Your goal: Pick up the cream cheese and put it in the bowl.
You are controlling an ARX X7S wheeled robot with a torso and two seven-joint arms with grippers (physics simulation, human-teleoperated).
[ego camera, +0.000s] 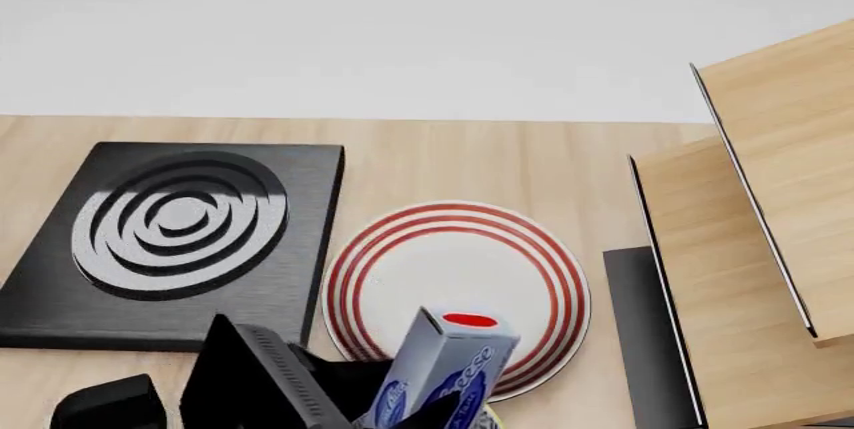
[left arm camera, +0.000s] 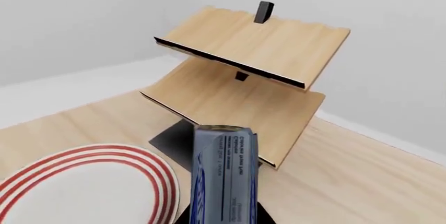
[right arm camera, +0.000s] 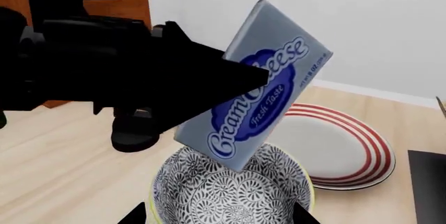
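Note:
The cream cheese [right arm camera: 261, 91], a silver-grey box with a blue oval label, hangs tilted just above the bowl [right arm camera: 230, 192], a deep white bowl with a dark leafy pattern. My left gripper [left arm camera: 223, 217] is shut on the cream cheese [left arm camera: 224, 174], and one of its black fingers [right arm camera: 209, 75] lies across the box's face. My right gripper [right arm camera: 216, 219] stands open, with a fingertip on each side of the bowl and nothing held. In the head view the cream cheese [ego camera: 447, 369] shows its red oval end over the near edge of the plate.
A flat white plate with red rings [ego camera: 454, 284] sits just beyond the bowl. A black burner slab with grey rings [ego camera: 174, 239] lies to the left. A two-tier wooden shelf [ego camera: 761, 239] on a dark base [ego camera: 641, 339] stands at the right.

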